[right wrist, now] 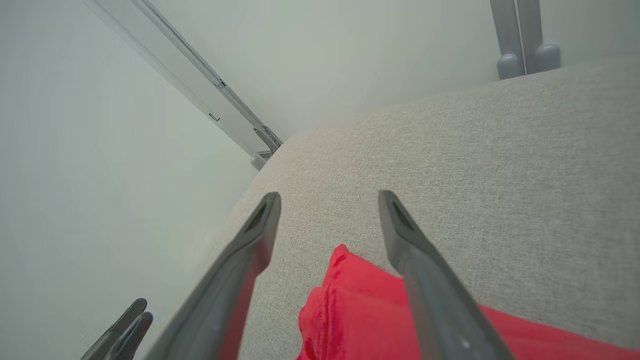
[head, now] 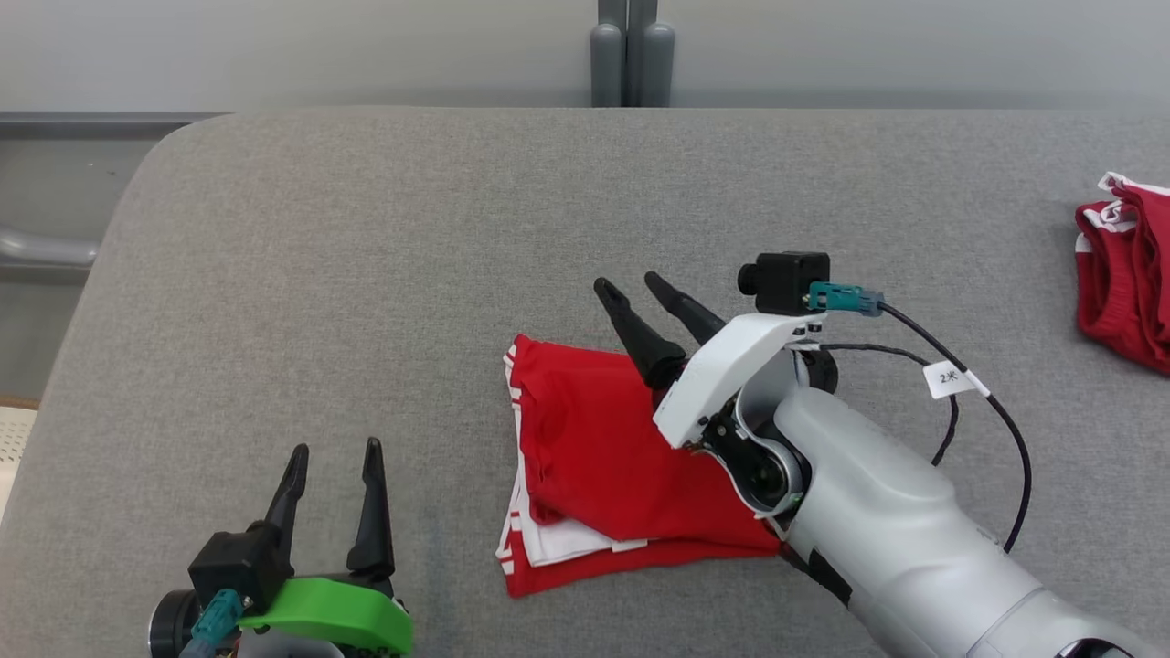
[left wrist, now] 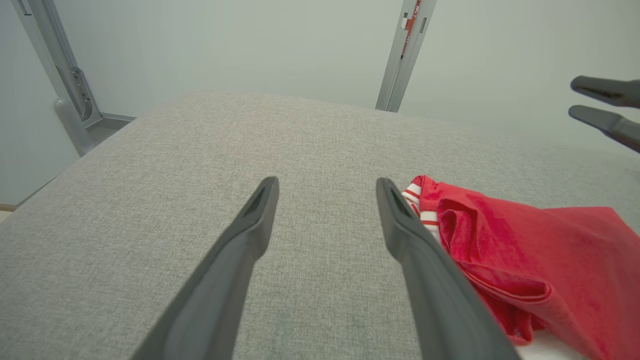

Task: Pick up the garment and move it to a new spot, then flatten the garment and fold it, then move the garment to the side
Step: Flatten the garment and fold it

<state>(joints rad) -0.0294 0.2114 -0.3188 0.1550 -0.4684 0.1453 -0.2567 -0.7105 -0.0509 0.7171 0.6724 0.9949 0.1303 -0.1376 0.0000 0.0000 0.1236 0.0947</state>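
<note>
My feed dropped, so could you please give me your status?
Left hand open, empty. Right hand open above folded red garment. Second red garment far right, clear.

Grey fabric-covered surface point(head: 366, 274), rounded corner at far left, weave plain and even. 2 items lie directly on it. Red garment point(head: 594, 457) folded, flat, at middle of near half; white striped trim along its left edge, white layer showing at near-left corner. Second red garment point(head: 1124, 283) bunched at far right edge, white trim on top, well apart from first.
</note>
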